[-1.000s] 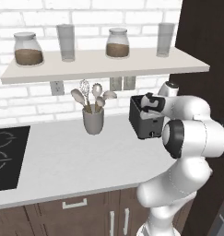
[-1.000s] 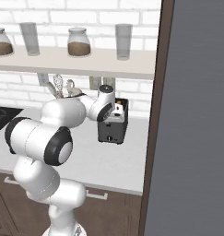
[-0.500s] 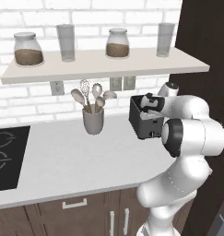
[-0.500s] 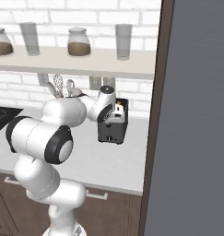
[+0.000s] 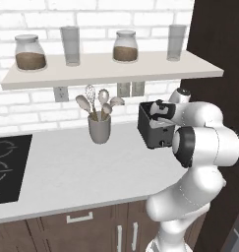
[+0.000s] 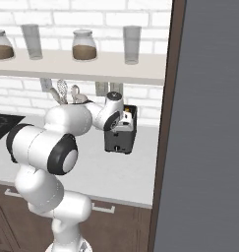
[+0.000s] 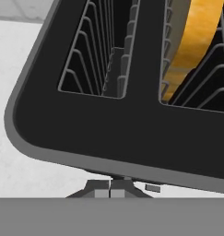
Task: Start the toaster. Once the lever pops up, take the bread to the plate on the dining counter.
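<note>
Gripper [image 7: 109,190], jaws shut & holding nothing, is seen just over toaster [image 5: 153,128] front edge, w/ bread [image 7: 191,44] upright in the slot beyond, lever likely below.

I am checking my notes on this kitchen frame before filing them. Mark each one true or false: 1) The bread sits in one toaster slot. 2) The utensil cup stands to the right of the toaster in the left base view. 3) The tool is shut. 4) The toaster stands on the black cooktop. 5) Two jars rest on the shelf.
1) True: the bread sits in one slot of the toaster; the other slot is empty.
2) False: the utensil cup stands to its left.
3) True: the tool is shut, its tips together at the toaster's edge.
4) False: it stands on the white worktop, apart from the cooktop.
5) True: two jars rest on the shelf.
</note>
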Motion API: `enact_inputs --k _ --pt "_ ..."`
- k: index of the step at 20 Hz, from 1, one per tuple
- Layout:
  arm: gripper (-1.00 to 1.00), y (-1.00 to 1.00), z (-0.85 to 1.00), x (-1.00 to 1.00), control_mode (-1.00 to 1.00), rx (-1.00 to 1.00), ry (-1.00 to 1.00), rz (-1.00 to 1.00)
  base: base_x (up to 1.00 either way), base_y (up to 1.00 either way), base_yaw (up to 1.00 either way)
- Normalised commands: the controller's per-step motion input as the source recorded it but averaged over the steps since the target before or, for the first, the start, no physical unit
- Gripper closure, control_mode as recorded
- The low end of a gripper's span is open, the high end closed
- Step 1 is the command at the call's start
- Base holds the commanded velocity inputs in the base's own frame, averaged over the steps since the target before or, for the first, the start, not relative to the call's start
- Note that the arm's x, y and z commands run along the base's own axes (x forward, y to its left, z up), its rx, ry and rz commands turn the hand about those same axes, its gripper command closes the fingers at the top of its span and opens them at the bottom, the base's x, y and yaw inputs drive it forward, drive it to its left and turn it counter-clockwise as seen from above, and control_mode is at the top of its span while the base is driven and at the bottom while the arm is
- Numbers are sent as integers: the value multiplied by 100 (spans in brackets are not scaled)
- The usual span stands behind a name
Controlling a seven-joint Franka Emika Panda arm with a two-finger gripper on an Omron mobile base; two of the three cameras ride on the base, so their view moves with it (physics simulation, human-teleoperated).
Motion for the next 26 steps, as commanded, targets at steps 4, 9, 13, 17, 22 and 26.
enact_inputs --k 4,9,13,17,22,26 --pt "100 -1 -69 0 -100 0 0 0 0 0 0" --pt "100 -11 -75 1 -100 0 0 0 0 0 0" --pt "100 -18 -98 -2 -100 0 8 0 0 0 0" --pt "100 -16 -100 -11 -100 -2 11 0 0 0 0" --pt "100 -27 -100 -10 -100 -1 4 0 0 0 0" --pt "100 -24 -100 -31 -100 -3 0 0 0 0 0"
